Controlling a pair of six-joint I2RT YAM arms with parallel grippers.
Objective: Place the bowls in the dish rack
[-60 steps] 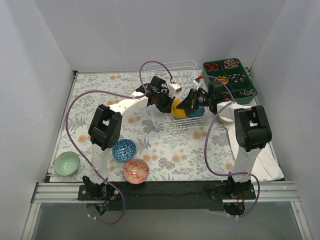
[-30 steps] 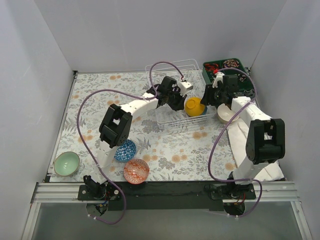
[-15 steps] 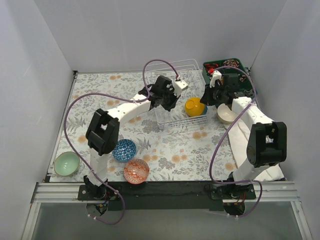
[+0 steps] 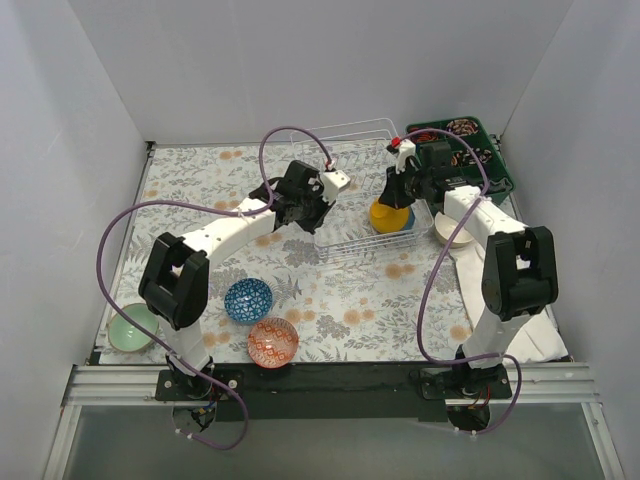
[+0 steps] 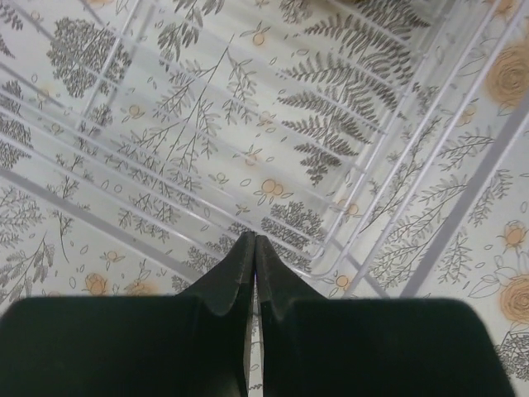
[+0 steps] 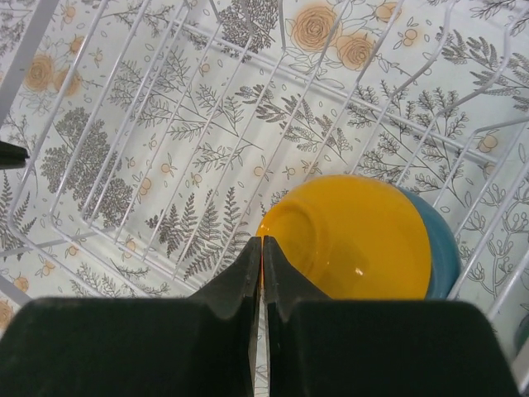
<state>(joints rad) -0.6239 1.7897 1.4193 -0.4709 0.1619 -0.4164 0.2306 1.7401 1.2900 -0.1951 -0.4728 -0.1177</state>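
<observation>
The white wire dish rack (image 4: pixel 340 130) stands at the back middle. An orange-yellow bowl (image 4: pixel 386 215) leans in its right end against a plain blue bowl (image 4: pixel 403 226). My right gripper (image 4: pixel 390 198) is shut, hovering just above the yellow bowl's (image 6: pixel 355 240) rim; the blue bowl (image 6: pixel 445 252) shows behind it. My left gripper (image 4: pixel 308 215) is shut and empty over the rack's left front wires (image 5: pixel 388 149). A cream bowl (image 4: pixel 453 230) sits right of the rack. The blue-patterned (image 4: pixel 248 299), red-and-white (image 4: pixel 272 340) and mint green (image 4: pixel 133 327) bowls sit at the front left.
A dark green compartmented tray (image 4: pixel 470 150) of small items stands at the back right. A white cloth (image 4: pixel 530 320) lies at the right edge. White walls close the table on three sides. The rack's left part (image 6: pixel 207 132) holds no bowls.
The yellow bowl was let go and now rests in the rack. My left gripper has drawn back to the left. My right gripper has moved over the bowl.
</observation>
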